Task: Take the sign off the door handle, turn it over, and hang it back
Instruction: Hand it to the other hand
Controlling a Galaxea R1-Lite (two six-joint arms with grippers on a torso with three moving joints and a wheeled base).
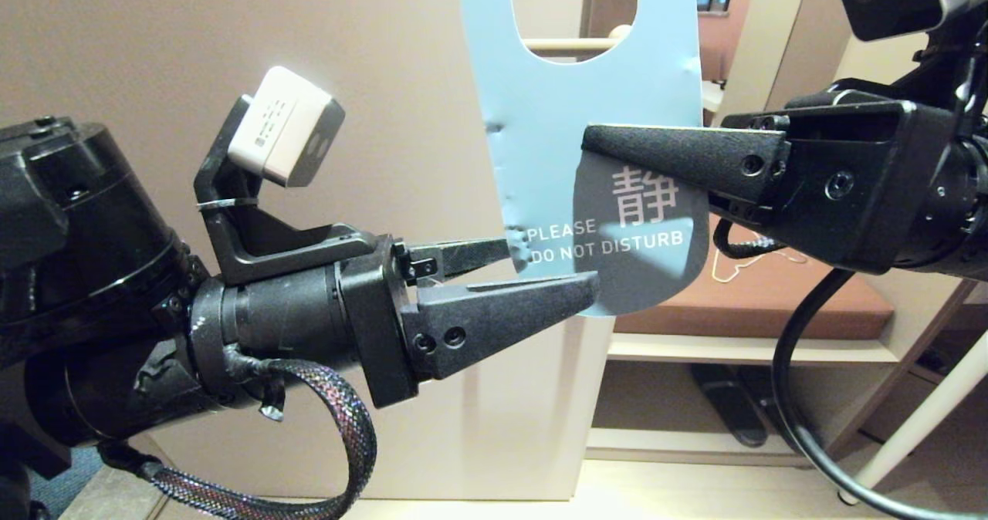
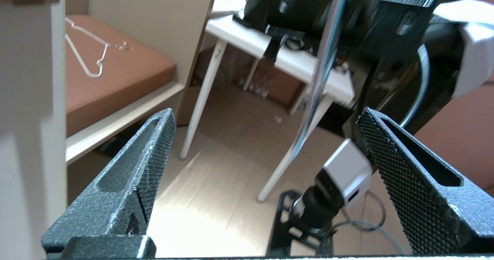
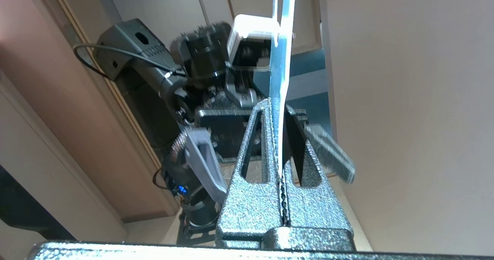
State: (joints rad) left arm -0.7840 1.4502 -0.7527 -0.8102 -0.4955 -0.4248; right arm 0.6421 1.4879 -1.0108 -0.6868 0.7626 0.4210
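Note:
The sign [image 1: 556, 119] hangs upright in mid-air, its blue "PLEASE DO NOT DISTURB" face toward the head camera. My right gripper [image 1: 590, 146] comes in from the right and is shut on the sign's right edge at mid-height; in the right wrist view the card [image 3: 281, 59] rises edge-on from its closed gripper [image 3: 277, 105]. My left gripper [image 1: 552, 267] is open at the sign's lower left corner, one finger in front and one behind, neither pressing it. In the left wrist view the sign [image 2: 320, 78] stands edge-on beyond the open left gripper [image 2: 266, 115]. The door handle [image 1: 567, 44] shows through the oval hole.
The beige door [image 1: 154, 80] fills the left background. Behind on the right, a brown cushioned shelf [image 1: 834, 304] carries a thin white wire hanger [image 2: 92, 55]. Dark slippers [image 1: 729, 412] lie on the lower shelf. A white table leg [image 1: 926, 420] slants at the far right.

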